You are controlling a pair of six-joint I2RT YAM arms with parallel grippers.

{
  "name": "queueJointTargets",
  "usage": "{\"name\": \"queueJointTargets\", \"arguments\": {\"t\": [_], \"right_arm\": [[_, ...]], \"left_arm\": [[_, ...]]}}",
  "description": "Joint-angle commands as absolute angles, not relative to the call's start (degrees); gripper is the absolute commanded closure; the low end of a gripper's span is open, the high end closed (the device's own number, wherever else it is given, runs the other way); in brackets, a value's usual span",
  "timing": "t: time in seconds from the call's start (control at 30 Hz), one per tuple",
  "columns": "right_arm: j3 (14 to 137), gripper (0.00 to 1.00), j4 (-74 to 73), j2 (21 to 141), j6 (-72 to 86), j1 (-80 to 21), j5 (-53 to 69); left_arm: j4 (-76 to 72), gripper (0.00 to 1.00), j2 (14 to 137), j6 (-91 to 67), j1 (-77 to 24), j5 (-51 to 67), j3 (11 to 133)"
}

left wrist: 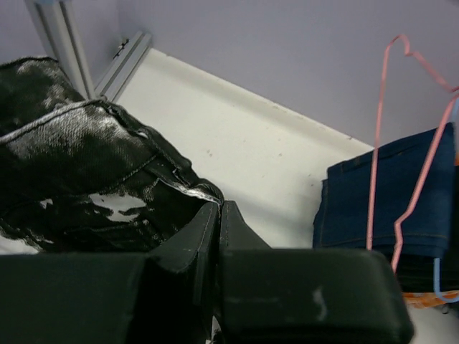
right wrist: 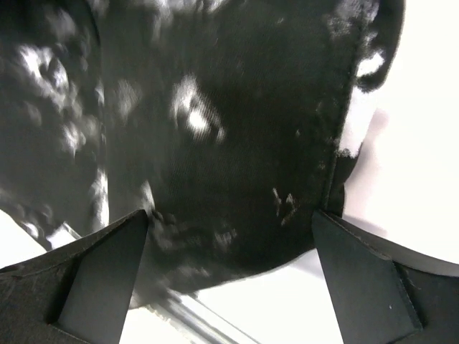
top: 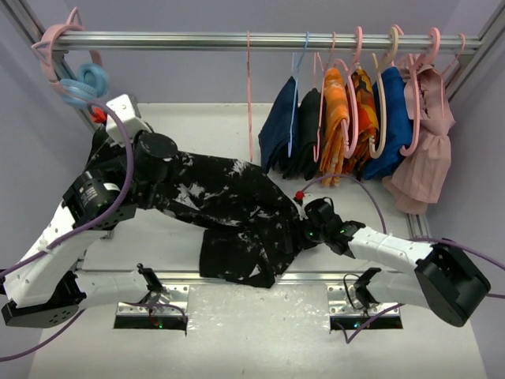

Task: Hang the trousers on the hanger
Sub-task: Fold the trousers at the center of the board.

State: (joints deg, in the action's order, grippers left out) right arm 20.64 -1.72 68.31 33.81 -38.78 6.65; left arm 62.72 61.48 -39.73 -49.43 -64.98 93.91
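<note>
Well, from where I stand the job is barely begun: the trousers point(top: 229, 205) are not on the hanger point(top: 249, 103) yet, and nothing is draped over its lower wire. Nearest me, the right gripper point(right wrist: 228, 215) sits at about four o'clock of the garment's bulk. Its fingers are spread wide, with the splattered cloth lying between and under them, and it grips nothing.

The trousers stretch in a long band across the table point(top: 237, 339), from a low heap by that gripper up toward ten o'clock. There the left gripper point(left wrist: 221, 208) has its fingers pressed together. The waistband seam runs right up to those fingertips, so I take it to be pinching the cloth, though the wrist view is too cramped to show fabric between the pads for certain.

Farther back, at twelve o'clock from the trousers' middle, the thin pink hanger dangles bare from the rail point(top: 237, 38). It looks to hang apart from the cloth below it, and the navy garment point(top: 278, 134) hangs just beside it at three o'clock.

What is left, as I judge it, is nearly everything: gather the legs, pass them through the hanger and let them drape evenly.
</note>
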Motion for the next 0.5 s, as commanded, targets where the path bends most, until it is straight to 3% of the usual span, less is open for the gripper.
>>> {"name": "queueJointTargets", "arguments": {"t": [0.0, 0.2, 0.3, 0.47], "right_arm": [[21.88, 0.01, -7.77, 63.60, 38.63, -50.59, -3.96], [33.28, 0.01, -15.45, 68.43, 42.03, -65.18, -22.11], [39.45, 0.01, -15.91, 77.08, 45.77, -72.85, -28.74], [48.73, 0.01, -17.45, 91.76, 50.24, -74.88, -31.53]], "left_arm": [[52.61, 1.00, 62.02, -28.91, -49.04, -64.26, 101.27], [52.11, 1.00, 63.04, -27.04, -49.12, -62.20, 102.66], [51.90, 1.00, 63.45, -26.46, -49.06, -61.90, 102.79], [52.55, 1.00, 64.50, -25.40, -49.22, -62.05, 105.09]]}}
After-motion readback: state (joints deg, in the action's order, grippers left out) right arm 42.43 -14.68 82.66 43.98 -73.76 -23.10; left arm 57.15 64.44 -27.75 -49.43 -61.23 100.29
